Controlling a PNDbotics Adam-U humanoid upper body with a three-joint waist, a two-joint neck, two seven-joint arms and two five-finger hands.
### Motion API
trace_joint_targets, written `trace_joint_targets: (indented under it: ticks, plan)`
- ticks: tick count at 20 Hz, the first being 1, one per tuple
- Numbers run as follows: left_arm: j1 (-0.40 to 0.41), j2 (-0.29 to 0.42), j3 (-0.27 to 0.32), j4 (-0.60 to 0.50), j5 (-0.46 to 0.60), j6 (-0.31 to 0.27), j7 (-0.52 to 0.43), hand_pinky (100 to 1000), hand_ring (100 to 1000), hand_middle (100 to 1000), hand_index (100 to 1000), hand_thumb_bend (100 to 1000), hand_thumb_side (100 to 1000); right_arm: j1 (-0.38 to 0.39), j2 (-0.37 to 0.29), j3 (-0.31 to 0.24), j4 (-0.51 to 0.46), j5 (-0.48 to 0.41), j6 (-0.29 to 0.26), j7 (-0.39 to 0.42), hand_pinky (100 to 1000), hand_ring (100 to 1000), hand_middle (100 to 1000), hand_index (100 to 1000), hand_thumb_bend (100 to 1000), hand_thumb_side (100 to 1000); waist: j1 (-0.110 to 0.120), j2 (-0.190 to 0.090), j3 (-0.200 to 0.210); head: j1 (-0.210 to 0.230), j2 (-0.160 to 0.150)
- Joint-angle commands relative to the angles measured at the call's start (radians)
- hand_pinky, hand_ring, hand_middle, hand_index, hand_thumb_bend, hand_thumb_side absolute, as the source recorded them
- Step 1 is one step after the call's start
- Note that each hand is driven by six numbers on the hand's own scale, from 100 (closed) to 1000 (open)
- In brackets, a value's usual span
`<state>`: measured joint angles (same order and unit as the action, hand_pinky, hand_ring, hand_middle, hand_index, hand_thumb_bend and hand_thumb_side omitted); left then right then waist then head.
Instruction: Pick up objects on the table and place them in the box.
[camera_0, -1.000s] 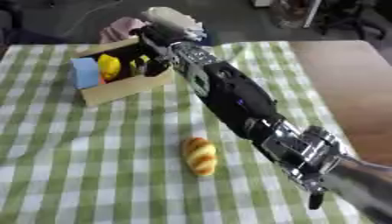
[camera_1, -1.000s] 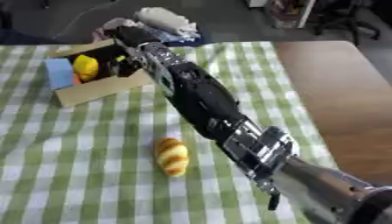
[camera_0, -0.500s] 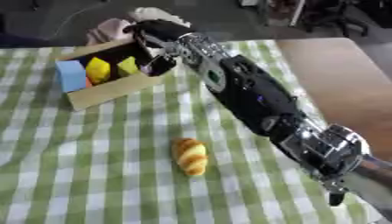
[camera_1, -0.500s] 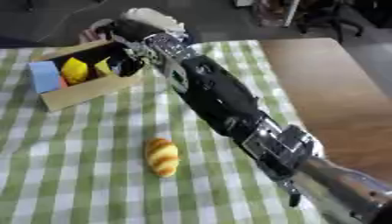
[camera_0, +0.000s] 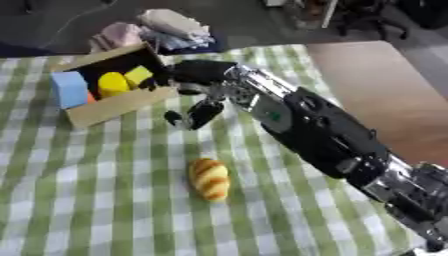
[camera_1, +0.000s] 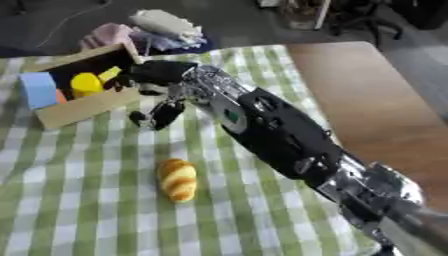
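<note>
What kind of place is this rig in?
Probably a lab or office staged as a home table: checked cloth, cardboard box with toy blocks, a bread roll, chair legs on the dark floor behind.

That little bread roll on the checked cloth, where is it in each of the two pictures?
Left eye view: the bread roll lies just left of centre, below the middle.
Right eye view: it sits further left, at about the same height.
Shared landmark: the cardboard box at upper left, up the cloth from the roll.
</note>
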<state>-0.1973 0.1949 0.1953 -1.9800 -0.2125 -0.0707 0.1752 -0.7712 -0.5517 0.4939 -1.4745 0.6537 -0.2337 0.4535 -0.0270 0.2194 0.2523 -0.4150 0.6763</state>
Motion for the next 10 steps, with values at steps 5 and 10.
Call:
trace_joint_targets:
  ticks: [5,10]
  plan:
    - [0.0,0.022,0.01,-0.02,-0.006,0.009,-0.004,704,565,618,814,237,654,0.093,-0.132,0.031,-0.191,-0.112,-0.076,0.102,863,885,846,954,100,338,0.004,-0.008,-0.008,0.005,-0.006]
    - [0.001,0.023,0.011,-0.02,-0.007,0.011,-0.008,705,565,618,815,236,655,0.145,-0.222,0.039,-0.309,-0.164,-0.045,0.175,880,901,865,961,100,373,0.003,-0.007,-0.009,0.007,-0.008]
